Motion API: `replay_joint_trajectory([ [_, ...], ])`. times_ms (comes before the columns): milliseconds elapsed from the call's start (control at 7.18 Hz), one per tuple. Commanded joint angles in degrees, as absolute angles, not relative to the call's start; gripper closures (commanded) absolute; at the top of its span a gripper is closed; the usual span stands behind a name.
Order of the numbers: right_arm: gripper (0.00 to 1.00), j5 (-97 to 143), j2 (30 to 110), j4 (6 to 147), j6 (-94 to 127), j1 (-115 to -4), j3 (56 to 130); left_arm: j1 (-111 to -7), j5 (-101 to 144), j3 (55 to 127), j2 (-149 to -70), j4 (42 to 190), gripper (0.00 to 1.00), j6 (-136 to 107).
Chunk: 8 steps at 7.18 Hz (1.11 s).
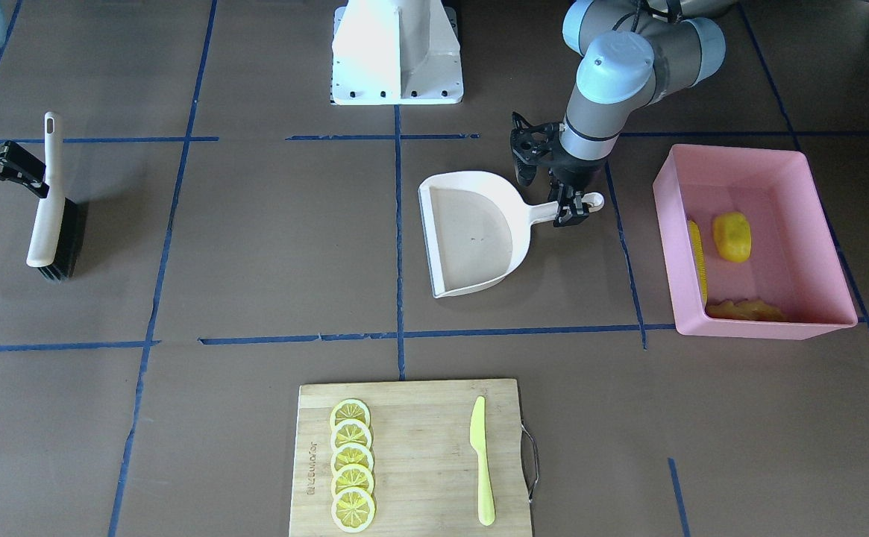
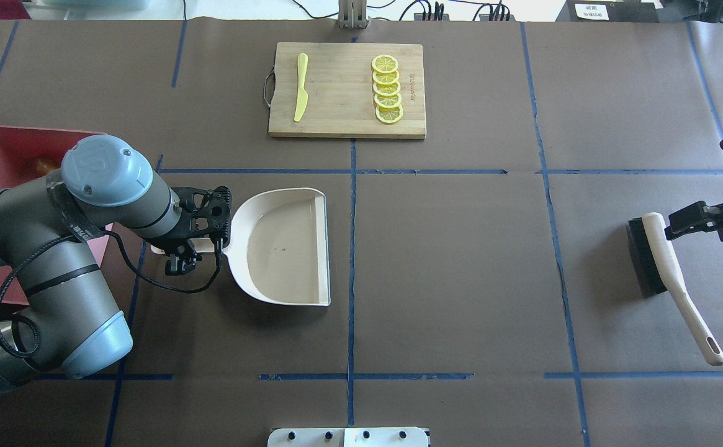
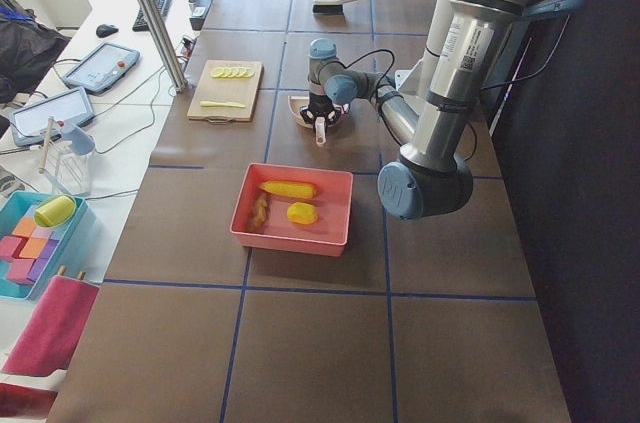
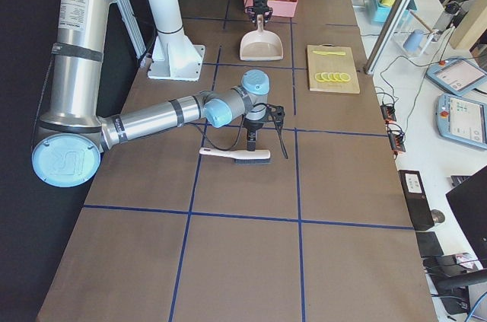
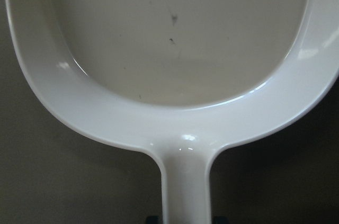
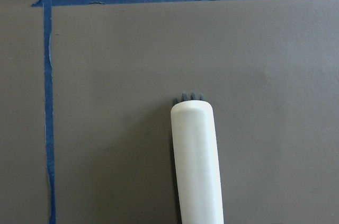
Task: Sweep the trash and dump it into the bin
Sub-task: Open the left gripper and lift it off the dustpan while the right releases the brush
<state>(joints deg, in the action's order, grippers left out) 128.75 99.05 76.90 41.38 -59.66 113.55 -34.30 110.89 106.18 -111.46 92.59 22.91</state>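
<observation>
Left end effector [image 1: 573, 211] gripped dustpan [image 1: 471, 231] handle, pan flat on bench [image 1: 255, 261]; trash [image 1: 731, 236] in bin [image 1: 766, 327]. Next, probably: release, withdraw.

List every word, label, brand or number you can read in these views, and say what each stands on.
"UR": this seems to be the logo on the blue cap of the right arm.
Stamp on the cutting board: a short printed brand, too small to read.
Sticker on the left arm: printed lines, too small to read.
White label at the table's far edge: blurred, unreadable.
No other text is visible.
</observation>
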Motion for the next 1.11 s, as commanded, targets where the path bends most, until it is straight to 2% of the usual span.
replay_joint_trajectory([
  [0, 0.0, 128.93, 99.05, 76.9, 41.4, -60.03, 113.55, -34.1, 110.74, 106.26, -112.23, 92.38, 0.0, 22.85],
  [418, 0.0, 128.94, 99.05, 76.9, 41.31, -60.55, 113.47, -35.59, 110.92, 109.93, -112.32, 87.19, 0.0, 22.85],
  [557, 0.0, 128.85, 98.97, 76.9, 41.31, -60.64, 113.47, -38.29, 111.18, 111.78, -112.41, 85.01, 0.0, 21.89],
  [975, 0.0, 127.46, 98.35, 76.99, 41.31, -62.49, 114.51, -47.43, 111.18, 111.27, -112.24, 78.7, 0.0, 13.03],
])
